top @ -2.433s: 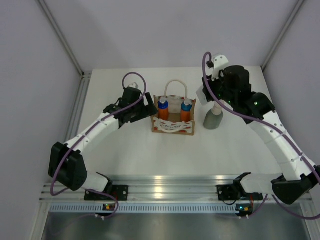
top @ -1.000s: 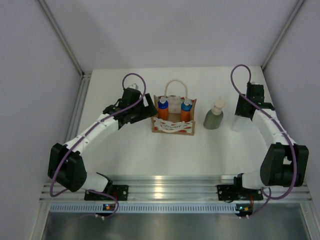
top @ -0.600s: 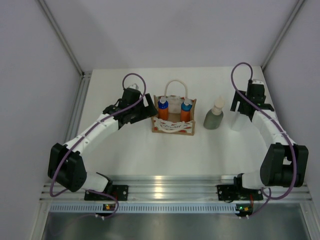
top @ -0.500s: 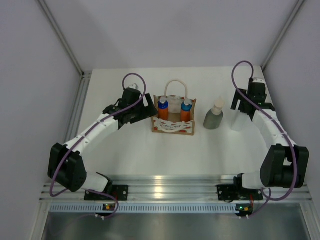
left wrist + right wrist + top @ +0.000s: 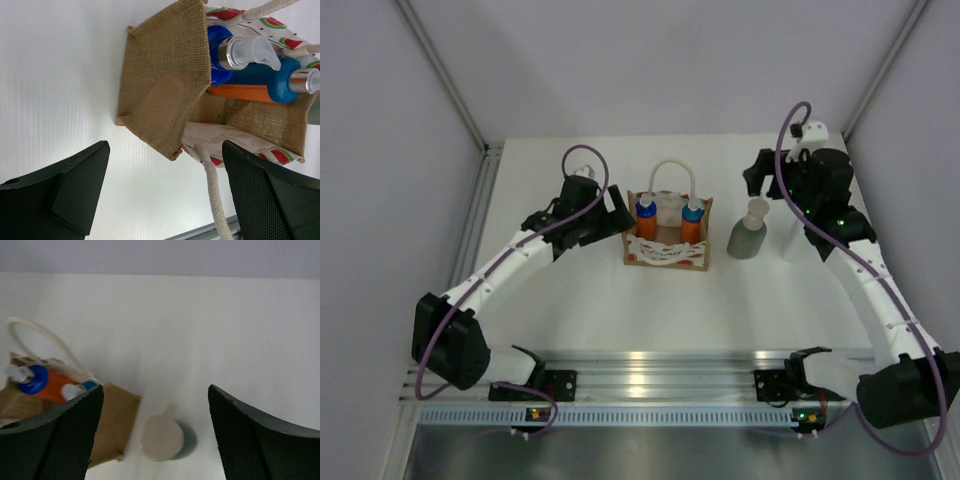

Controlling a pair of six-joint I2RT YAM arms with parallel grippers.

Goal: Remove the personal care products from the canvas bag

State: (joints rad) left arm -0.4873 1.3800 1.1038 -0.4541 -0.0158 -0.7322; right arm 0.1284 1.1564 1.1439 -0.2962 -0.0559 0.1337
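Tan-brown burlap makes up the canvas bag point(image 5: 666, 256), a small boxy tote whose front and back panels are white cloth printed with red watermelon slices. One of its thin white rope handles point(image 5: 211, 190) stands up at the back; the other hangs down over the front. It stands upright on the white table point(image 5: 620, 320), about midway between the two arms. Inside it are two orange bottles point(image 5: 646, 222) with blue caps, one toward the left end and one toward the right. The left wrist view shows them standing upright, each topped with a clear pump head, and the bag's woven end wall creased inward. Two more products stand outside the bag on the table to its right. The grey-green bottle point(image 5: 746, 241) with a beige cap is near the bag but apart from it, and the white bottle point(image 5: 791, 245) is further right, partly hidden by the right arm. The left gripper point(image 5: 618, 216) sits low at the bag's left end with its fingers spread wide and nothing between them. From its own camera the burlap end wall lies just ahead of the fingertips, though I cannot tell whether they touch it. The right gripper point(image 5: 767, 182) hangs above the grey-green bottle, released, its fingers wide apart and empty. Its wrist camera looks down on the beige cap below, with the bag and its blue-capped bottles off to the left.
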